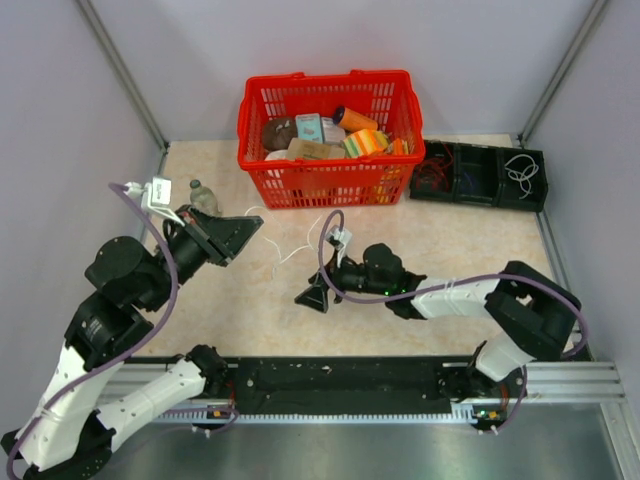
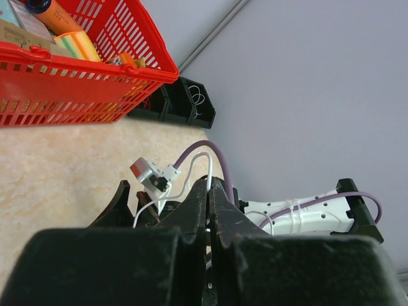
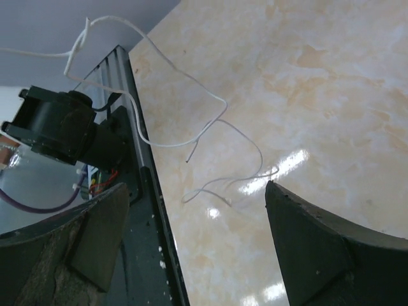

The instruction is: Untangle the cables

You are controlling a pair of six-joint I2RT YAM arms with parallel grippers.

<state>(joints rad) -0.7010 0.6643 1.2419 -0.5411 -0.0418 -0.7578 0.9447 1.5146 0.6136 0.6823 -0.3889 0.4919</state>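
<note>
— The left gripper's (image 1: 253,221) fingers are pressed together, apparently pinching the white wire (image 3: 223,116), which trails across the table (image 1: 250,305).
— The right gripper (image 1: 312,297) gapes wide above its loose loops. It should next close on a strand and pull away.

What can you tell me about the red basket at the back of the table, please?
The red basket looks like plastic, with slotted walls and a thick rim; its handles seem folded down along the rim. It stands upright on the table at the far edge, near the middle. It is filled with small boxes, packets and an orange bottle. A black tray sits close beside its right end in the overhead view.
</note>
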